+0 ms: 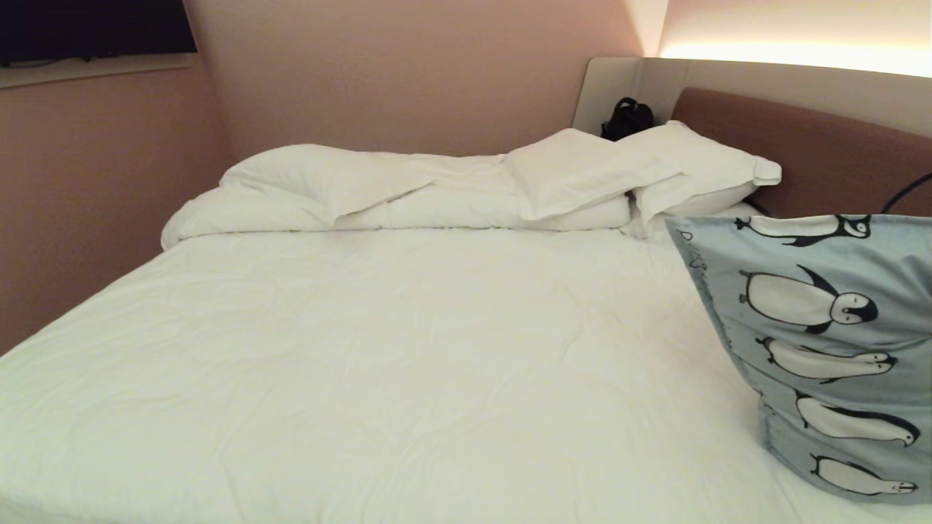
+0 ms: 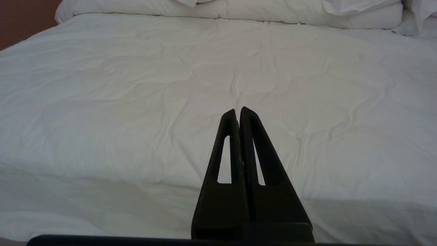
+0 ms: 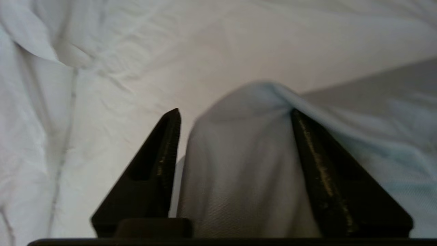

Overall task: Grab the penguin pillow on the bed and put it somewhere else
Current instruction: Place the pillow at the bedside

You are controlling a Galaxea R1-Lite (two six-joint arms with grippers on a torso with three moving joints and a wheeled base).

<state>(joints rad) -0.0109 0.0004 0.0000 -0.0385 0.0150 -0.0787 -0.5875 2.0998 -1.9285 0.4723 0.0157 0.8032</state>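
My right gripper (image 3: pixel 235 114) stands spread, a fold of the penguin pillow (image 1: pixel 823 349) loose between its fingers — nothing gripped. Pillow sits near right on the bed (image 1: pixel 364 349); I'd withdraw straight back, avoiding snags.

Bedroom, large white-sheeted bed (image 1: pixel 378 349), white pillows (image 1: pixel 582 171), padded brown headboard (image 1: pixel 815 145), pink walls (image 1: pixel 408 73)

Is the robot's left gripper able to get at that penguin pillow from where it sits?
Probably not: the left gripper points at bare sheet mid-bed, while the penguin pillow stands far to the right, between the right gripper's spread fingers.
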